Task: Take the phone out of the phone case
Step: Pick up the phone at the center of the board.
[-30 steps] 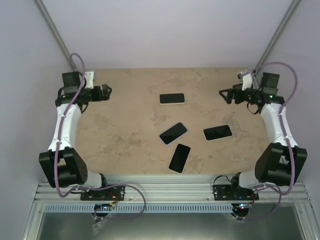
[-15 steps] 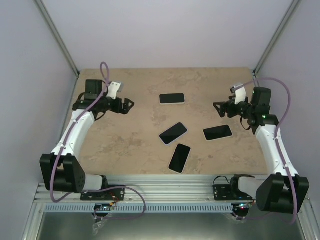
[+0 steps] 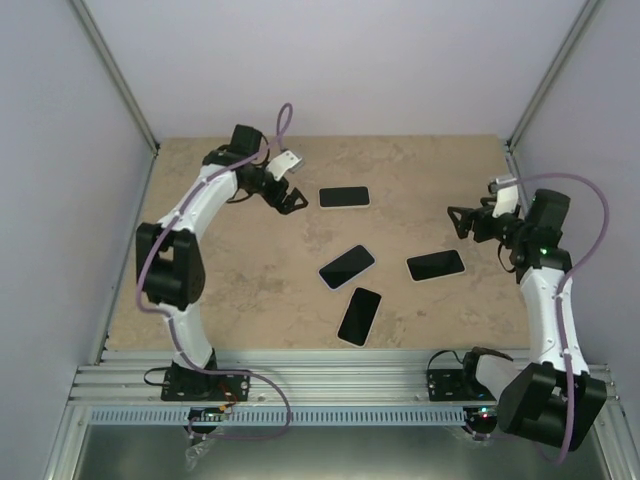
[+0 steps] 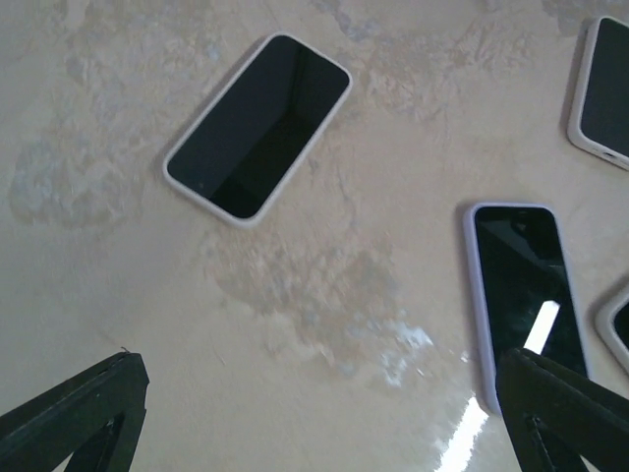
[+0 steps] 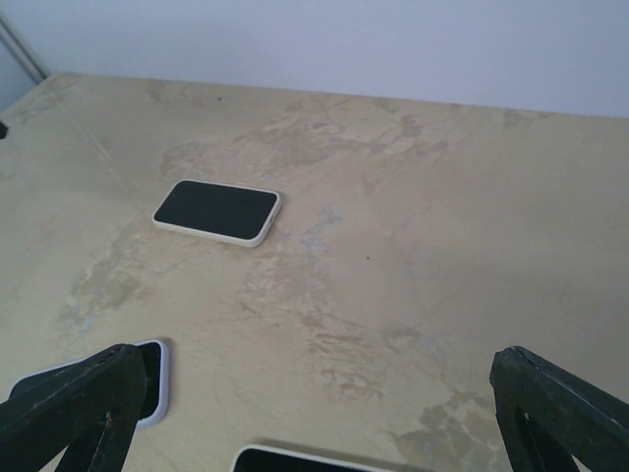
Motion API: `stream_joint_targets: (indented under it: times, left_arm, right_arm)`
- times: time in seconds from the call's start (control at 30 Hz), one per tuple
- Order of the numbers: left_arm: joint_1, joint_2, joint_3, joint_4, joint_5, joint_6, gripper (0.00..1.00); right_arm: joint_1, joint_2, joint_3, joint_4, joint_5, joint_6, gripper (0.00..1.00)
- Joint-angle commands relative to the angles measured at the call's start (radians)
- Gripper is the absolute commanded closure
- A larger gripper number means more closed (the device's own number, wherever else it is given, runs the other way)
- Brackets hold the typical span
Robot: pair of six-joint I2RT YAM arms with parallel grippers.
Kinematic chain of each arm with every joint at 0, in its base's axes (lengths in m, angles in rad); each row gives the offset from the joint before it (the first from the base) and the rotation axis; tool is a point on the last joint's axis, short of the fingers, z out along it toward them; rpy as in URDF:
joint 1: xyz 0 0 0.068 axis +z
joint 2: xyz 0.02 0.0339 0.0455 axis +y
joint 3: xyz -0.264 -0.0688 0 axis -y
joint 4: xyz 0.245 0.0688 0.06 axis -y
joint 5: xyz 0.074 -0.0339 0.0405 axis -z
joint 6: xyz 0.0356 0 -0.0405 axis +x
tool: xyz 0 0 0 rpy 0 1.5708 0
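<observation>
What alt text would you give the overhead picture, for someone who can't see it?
Four dark-screened phones lie on a beige table: far phone, middle phone, near phone, right phone. Reaching in from either side, the open left gripper hovers beside the far phone, and the open right gripper hovers near the right phone.

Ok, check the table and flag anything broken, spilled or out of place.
Nothing stands out. The far phone, middle phone, near phone and right-hand phone all lie flat, screens up, apart from one another, at mixed angles. No cracks or spills show. The left tool and right tool are open, holding nothing.
</observation>
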Motion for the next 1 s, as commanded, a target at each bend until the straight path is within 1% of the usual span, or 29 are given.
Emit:
stream_joint_targets:
  times: [0.0,0.2,0.33,0.67,0.97]
  left_arm:
    - [-0.016,0.158,0.191,-0.127,0.035,0.143,0.01]
    - [-0.031,0.379,0.416,-0.191,0.029,0.206,0.00]
    - [-0.032,0.485,0.509,-0.187,0.043,0.200,0.01]
    - [-0.033,0.644,0.611,-0.130,0.002,0.199,0.01]
    - [-0.056,0.719,0.660,-0.104,-0.027,0.234,0.01]
  right_arm:
    - [-0.065,-0.045,-0.043,0.060,-0.098,0.023,0.03]
    - [-0.104,-0.032,-0.045,0.064,-0.145,0.019,0.02]
    - [-0.115,-0.022,-0.050,0.071,-0.147,0.010,0.02]
    - [-0.128,-0.013,-0.064,0.079,-0.162,-0.006,0.02]
    - [-0.143,0.008,-0.068,0.087,-0.179,-0.009,0.02]
